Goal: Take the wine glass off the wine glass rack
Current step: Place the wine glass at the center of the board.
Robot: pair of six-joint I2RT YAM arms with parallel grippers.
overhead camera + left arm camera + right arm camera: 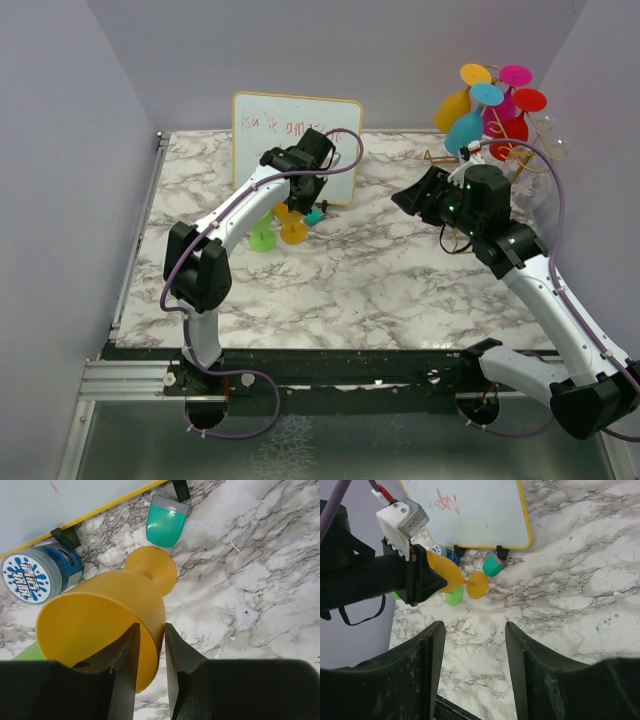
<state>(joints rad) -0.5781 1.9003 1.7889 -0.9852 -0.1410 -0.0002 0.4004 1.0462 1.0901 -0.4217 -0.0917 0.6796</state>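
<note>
Left jaws astride upright wine glass [92, 622] (foot on table)

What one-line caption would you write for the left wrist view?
Left gripper straddling the rim of a yellow wine glass standing upright, green eraser and marble table beyond.

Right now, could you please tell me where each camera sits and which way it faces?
Top external: above and behind the bases, facing down over the table; left arm, right arm and wine glass rack show.
Left wrist: looks down past the left gripper, astride the orange wine glass rim.
Right wrist: faces across past the open right gripper toward the whiteboard.
Shared: all views show that glass and whiteboard.
</note>
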